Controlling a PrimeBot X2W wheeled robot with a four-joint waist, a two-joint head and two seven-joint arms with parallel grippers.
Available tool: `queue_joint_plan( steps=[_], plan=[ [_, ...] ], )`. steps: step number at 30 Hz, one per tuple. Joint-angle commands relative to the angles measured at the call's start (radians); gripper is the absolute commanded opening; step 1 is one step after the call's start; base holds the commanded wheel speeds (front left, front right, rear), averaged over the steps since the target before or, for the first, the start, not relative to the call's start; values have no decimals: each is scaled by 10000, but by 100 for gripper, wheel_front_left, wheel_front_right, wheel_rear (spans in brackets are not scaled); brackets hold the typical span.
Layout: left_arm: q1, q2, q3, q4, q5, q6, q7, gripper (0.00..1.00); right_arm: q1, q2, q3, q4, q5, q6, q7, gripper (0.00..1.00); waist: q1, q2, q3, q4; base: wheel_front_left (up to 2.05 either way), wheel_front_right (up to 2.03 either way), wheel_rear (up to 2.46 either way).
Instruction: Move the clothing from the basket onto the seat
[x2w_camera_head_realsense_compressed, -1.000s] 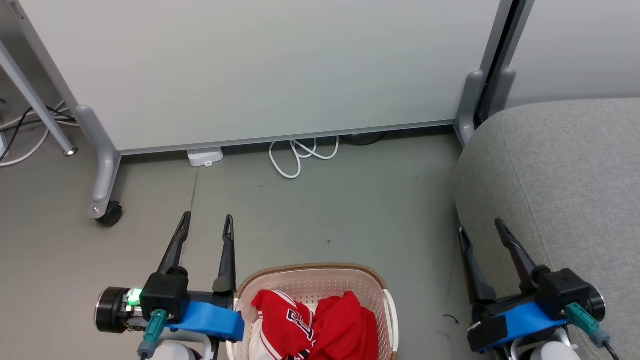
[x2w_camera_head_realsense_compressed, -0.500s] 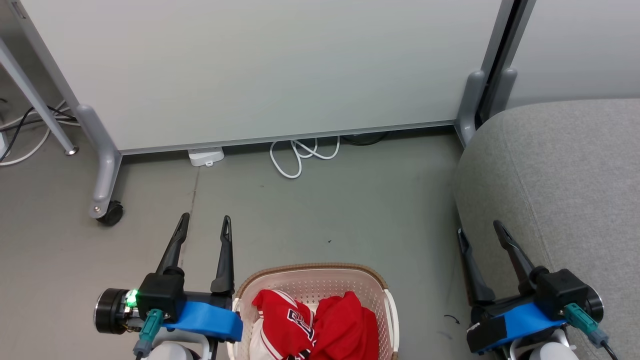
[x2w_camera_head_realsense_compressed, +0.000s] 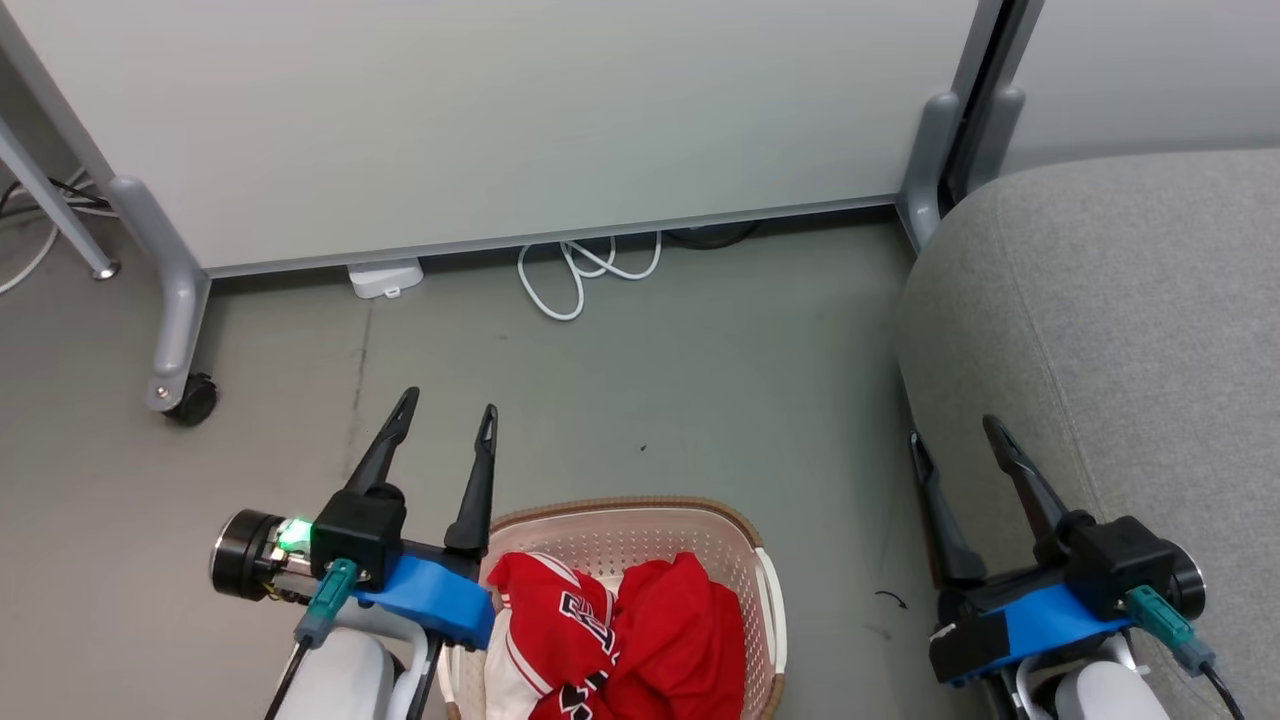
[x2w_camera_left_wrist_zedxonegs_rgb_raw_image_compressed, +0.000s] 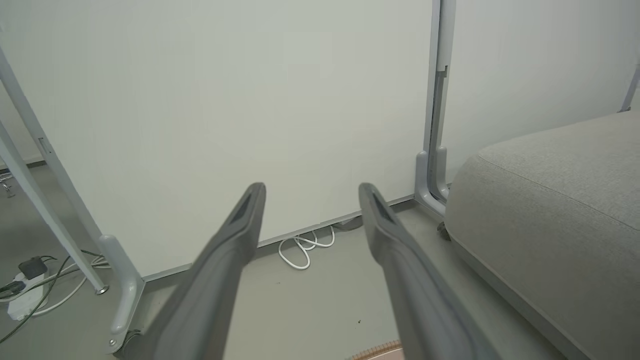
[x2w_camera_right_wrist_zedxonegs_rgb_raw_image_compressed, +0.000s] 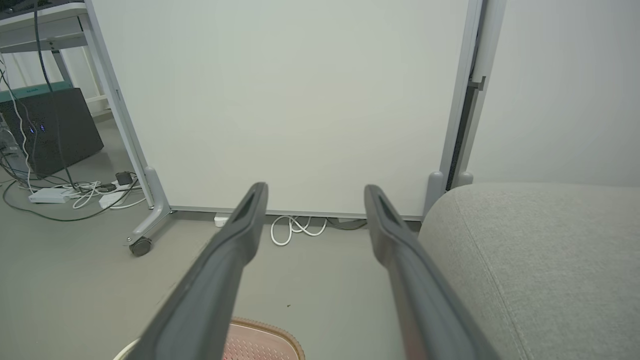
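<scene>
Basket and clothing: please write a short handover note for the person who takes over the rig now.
Left end effector: open, empty, at the basket's left side.
Right end effector: open, empty, at the seat's edge.
Clothing: both red pieces lie in the basket on the floor; the seat is to its right.
Done: nothing; no garment on the visible seat.
Left: grasp each piece and place it on the seat.

**Legible Markings: None Established**

In the head view, black-and-white lettering (x2w_camera_head_realsense_compressed: 582, 610) is noted on the red jersey (x2w_camera_head_realsense_compressed: 530, 598) lying in the basket (x2w_camera_head_realsense_compressed: 640, 535). The fabric is folded and the characters are cut off by creases, so no word or number can be made out. No other marking is found legible
</scene>
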Motion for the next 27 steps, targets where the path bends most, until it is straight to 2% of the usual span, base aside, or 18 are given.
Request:
queue_joint_plan(
  steps=[1, 10, 18, 27],
  plan=[
    [-223, 63, -66, 124, 53, -52, -28, 100, -148, -52, -12, -40, -95, 10, -40, 100, -1, 0, 157, -102, 0, 0, 0],
    [-1539, 250, -1130, 1957, 326, -254, -28, 100, -590, -49, -146, -196, -262, 8, -40, 100, -1, 0, 1207, -521, 0, 0, 0],
    [-2866, 528, -2385, 3799, 662, -297, -28, 100, -1201, -46, -87, -454, -272, 8, -40, 100, -1, 0, 2599, -959, 0, 0, 0],
    [-4655, 962, -4568, 6493, 1037, -301, -20, 100, -1968, -42, -76, -661, -147, 8, -40, 100, -1, 0, 4201, -1479, 0, 0, 0]
  ],
)
